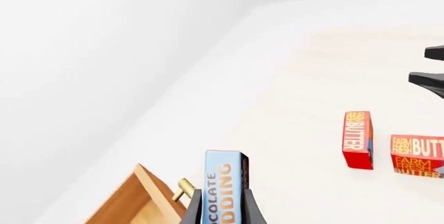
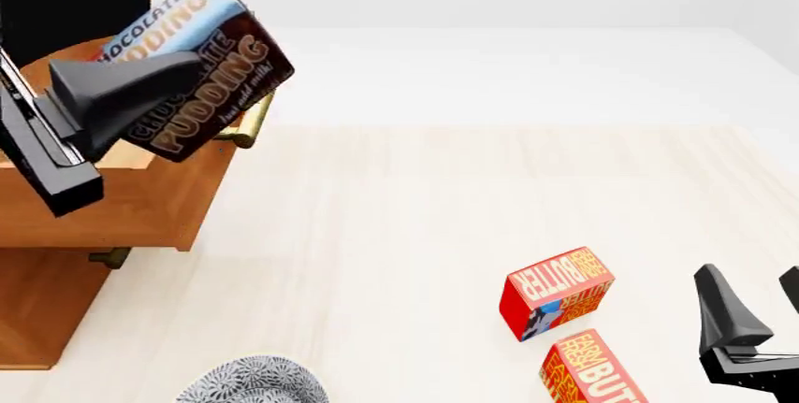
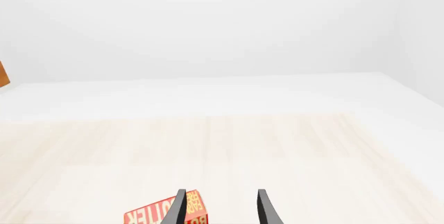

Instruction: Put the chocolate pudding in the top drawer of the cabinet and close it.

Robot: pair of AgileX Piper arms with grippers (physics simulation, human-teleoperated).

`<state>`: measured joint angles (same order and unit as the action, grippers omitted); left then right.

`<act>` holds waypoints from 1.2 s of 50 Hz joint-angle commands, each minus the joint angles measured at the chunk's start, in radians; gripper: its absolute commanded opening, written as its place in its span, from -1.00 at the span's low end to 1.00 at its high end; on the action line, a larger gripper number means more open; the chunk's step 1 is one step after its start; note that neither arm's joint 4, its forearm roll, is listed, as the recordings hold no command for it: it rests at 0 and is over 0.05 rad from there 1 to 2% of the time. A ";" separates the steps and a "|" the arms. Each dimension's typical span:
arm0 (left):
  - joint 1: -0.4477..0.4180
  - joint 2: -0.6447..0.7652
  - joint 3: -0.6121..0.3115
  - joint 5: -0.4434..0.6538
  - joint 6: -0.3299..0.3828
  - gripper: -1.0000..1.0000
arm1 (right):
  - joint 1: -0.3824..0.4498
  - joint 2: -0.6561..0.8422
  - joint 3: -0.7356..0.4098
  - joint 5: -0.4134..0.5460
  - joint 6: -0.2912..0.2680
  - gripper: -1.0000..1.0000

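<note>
1. Left pincer (image 2: 163,94) is up at the far left, dark fingers (image 2: 125,85) clamped on the chocolate pudding (image 2: 206,71), pinching the box from both sides.
2. The pudding is off the surface, tilted, lettered face toward the front camera, hanging over the right front corner of the top drawer (image 2: 125,202).
3. That top drawer is pulled out toward the right; in the left wrist view its open wooden corner (image 1: 139,198) and one end of the brass handle (image 1: 184,187) sit just beside the held box (image 1: 223,185).
4. Below it the cabinet (image 2: 44,305) runs off the left edge.
5. Right pincer (image 2: 755,314) is low at the near right, its two fingers spread apart, gripping nothing.
6. Just left of it on the light wood surface (image 2: 413,235) lie two butter boxes, one (image 2: 556,291) farther, one (image 2: 593,370) nearer, close together.
7. A speckled grey round object (image 2: 250,381) peeks in at the near edge, left of centre.
</note>
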<state>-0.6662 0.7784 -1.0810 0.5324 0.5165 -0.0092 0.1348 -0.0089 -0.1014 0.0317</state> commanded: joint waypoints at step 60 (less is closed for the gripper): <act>0.538 0.242 -0.094 0.024 -0.105 -1.00 | 0.000 -0.002 -0.001 0.003 0.000 1.00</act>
<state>-0.1833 0.9415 -1.2216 0.6215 0.4191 -0.0092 0.1320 -0.0097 -0.0977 0.0318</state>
